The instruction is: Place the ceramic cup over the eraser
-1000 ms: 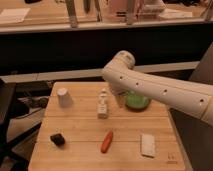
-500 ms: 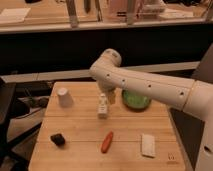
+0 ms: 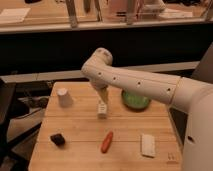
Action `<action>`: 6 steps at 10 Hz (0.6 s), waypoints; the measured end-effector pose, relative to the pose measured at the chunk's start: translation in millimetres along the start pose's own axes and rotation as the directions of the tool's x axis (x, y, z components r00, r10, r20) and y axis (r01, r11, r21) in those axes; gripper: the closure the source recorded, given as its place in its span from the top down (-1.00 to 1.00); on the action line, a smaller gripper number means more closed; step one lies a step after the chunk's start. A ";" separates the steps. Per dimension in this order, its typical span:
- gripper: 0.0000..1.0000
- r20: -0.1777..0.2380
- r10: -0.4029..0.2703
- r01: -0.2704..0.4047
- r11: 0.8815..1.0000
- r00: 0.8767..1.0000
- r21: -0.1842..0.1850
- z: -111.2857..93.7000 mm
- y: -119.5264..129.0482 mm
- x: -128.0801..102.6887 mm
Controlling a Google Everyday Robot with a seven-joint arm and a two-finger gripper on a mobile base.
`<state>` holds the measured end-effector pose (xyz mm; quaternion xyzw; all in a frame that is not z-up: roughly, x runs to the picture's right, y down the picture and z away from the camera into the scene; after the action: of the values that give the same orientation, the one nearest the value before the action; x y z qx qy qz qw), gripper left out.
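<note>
The ceramic cup is a small plain white cup standing at the table's back left. The eraser is a small black lump at the front left, well in front of the cup. My white arm reaches in from the right, with its elbow above the table's back middle. My gripper hangs down from there, just above the slim white bottle. It is to the right of the cup and holds nothing that I can see.
A wooden table holds a green bowl at the back right, an orange-red elongated object at the front middle and a flat white block at the front right. A dark shelf runs behind the table.
My arm has swung left across the table. The gripper end has come from over the green bowl to above the slim bottle. The objects have not moved.
</note>
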<state>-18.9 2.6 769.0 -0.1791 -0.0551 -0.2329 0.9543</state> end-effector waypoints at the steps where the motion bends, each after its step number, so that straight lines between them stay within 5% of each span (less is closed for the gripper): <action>1: 0.60 0.005 -0.015 0.015 1.000 1.000 0.006 2.0 -6.6 -6.5; 6: 0.60 0.025 -0.086 0.085 0.996 0.996 0.029 11.2 -32.4 -31.0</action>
<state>-61.7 -6.9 783.9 -0.1665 -0.0784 -0.2705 0.9450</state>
